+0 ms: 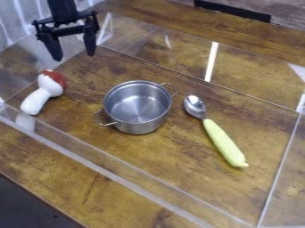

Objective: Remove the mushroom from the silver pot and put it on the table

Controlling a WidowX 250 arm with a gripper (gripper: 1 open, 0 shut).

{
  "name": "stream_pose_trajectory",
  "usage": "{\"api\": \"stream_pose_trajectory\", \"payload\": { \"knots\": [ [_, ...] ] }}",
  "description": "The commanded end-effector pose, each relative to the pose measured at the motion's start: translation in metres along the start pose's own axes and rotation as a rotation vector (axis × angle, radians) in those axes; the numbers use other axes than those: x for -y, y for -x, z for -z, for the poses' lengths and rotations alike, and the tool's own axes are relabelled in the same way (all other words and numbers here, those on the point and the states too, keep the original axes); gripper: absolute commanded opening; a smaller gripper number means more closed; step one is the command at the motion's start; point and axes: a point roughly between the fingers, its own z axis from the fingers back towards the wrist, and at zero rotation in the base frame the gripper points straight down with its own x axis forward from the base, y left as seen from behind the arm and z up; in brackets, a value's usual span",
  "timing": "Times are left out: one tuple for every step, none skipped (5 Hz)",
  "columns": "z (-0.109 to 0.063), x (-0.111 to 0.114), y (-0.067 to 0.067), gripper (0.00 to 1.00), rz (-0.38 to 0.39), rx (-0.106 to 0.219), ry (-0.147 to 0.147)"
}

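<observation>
The mushroom [42,93], red cap and white stem, lies on its side on the table [143,169] at the far left, close to the clear wall. To its right stands the silver pot [137,106], upright, with nothing inside it. My gripper [67,40] hangs at the back left, pointing down, its two dark fingers spread open and holding nothing. It is behind and above the mushroom, well apart from it and from the pot.
A spoon with a metal bowl and yellow handle [218,134] lies right of the pot. Low clear acrylic walls [119,178] ring the tabletop, with one running close along the front left beside the mushroom.
</observation>
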Motion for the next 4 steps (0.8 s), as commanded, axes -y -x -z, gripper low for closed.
{"api": "stream_pose_trajectory", "payload": {
  "knots": [
    [-0.050,-0.007,0.005,1.00,-0.093,0.120,0.015],
    [-0.061,-0.019,0.000,1.00,-0.109,0.125,0.021],
    [-0.067,-0.028,-0.002,1.00,-0.101,0.125,0.016],
    [-0.075,-0.026,0.000,1.00,-0.061,0.108,0.010]
  ]
}}
